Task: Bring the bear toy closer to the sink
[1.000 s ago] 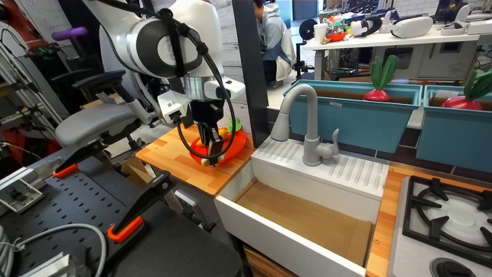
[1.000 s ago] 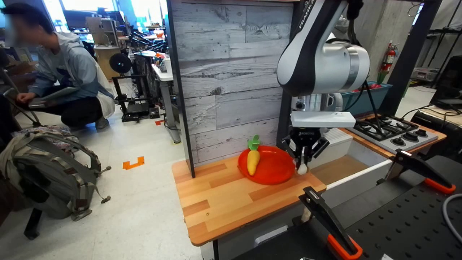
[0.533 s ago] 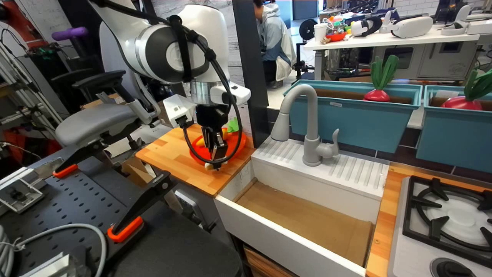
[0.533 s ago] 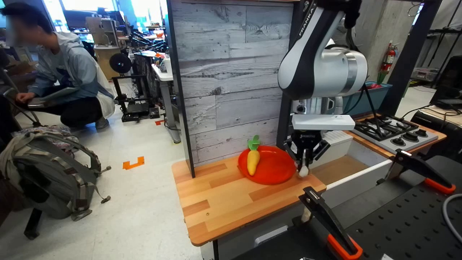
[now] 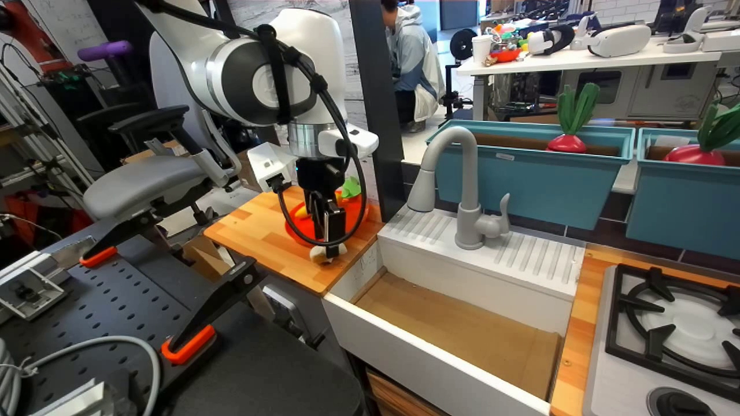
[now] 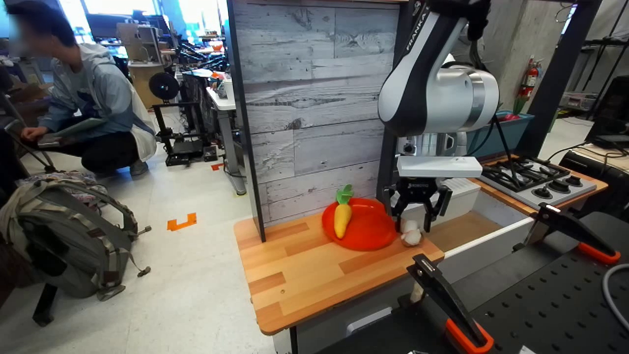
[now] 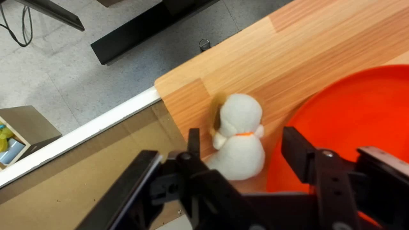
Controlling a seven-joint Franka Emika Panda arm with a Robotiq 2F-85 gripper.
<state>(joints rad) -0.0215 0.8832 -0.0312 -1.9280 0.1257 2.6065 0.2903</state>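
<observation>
Wrist view: bear toy (image 7: 242,156) between parted end effector (image 7: 244,147) jaws.

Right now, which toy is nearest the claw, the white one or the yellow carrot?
The white bear toy with the orange neckband: it's right by the open gripper. The yellow carrot lies farther off, on the red-orange dish.

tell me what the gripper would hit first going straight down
Likely the wooden countertop, with the open gripper straddling the bear toy; one finger might catch the orange dish first, since depth is unclear.
</observation>
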